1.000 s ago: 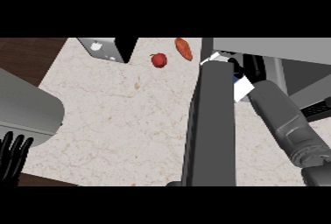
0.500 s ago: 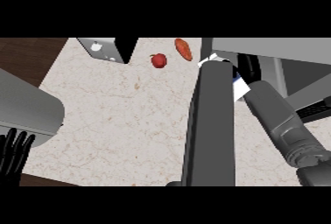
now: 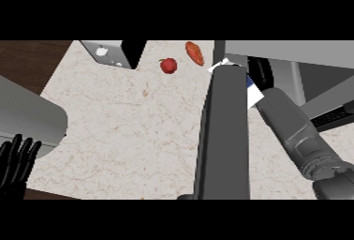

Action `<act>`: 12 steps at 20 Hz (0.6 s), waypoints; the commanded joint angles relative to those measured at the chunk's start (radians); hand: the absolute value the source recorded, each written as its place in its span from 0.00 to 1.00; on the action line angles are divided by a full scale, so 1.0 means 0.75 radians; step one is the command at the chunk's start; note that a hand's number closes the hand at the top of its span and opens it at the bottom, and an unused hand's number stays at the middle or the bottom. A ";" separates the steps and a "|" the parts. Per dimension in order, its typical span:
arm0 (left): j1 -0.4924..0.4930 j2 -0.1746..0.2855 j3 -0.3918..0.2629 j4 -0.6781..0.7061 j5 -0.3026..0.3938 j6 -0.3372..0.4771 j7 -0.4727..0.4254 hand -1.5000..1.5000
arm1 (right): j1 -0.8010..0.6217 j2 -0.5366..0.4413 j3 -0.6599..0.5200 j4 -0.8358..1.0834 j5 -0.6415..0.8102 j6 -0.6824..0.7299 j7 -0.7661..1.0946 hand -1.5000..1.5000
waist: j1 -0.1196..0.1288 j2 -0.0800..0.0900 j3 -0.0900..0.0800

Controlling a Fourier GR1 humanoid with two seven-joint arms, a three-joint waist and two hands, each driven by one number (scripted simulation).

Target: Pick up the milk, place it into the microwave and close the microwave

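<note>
milk [image 3: 254, 95]: white and blue carton up at the front of the microwave [image 3: 290, 49]; mostly hidden behind the open door [image 3: 224, 140]; one white corner peeking past the door's top
right hand [image 3: 260, 70]: black fingers curled round the carton; partly hidden by the door
left hand [image 3: 17, 161]: lower left edge; fingers straight and apart, resting
counter [image 3: 131, 122]: red apple [image 3: 168, 65] and orange vegetable [image 3: 195, 53] near the back, left of the door

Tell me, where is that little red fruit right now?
In the head view, the red fruit lies on the counter near its far edge, left of the orange-red item and right of the grey box.
</note>
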 commanded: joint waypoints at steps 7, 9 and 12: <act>-0.002 -0.014 0.005 0.017 -0.025 0.010 -0.036 0.00 | -0.003 0.068 -0.010 -0.002 -0.006 0.029 -0.015 0.00 | -0.019 -0.010 -0.005; 0.011 -0.005 0.021 0.016 -0.022 0.004 -0.048 0.00 | 0.022 0.008 -0.018 0.000 -0.013 0.078 -0.034 0.00 | -0.023 -0.007 -0.004; 0.064 -0.021 0.003 -0.012 -0.032 -0.013 -0.070 0.00 | 0.059 0.006 -0.035 -0.012 -0.031 0.109 -0.077 0.00 | -0.028 -0.013 -0.003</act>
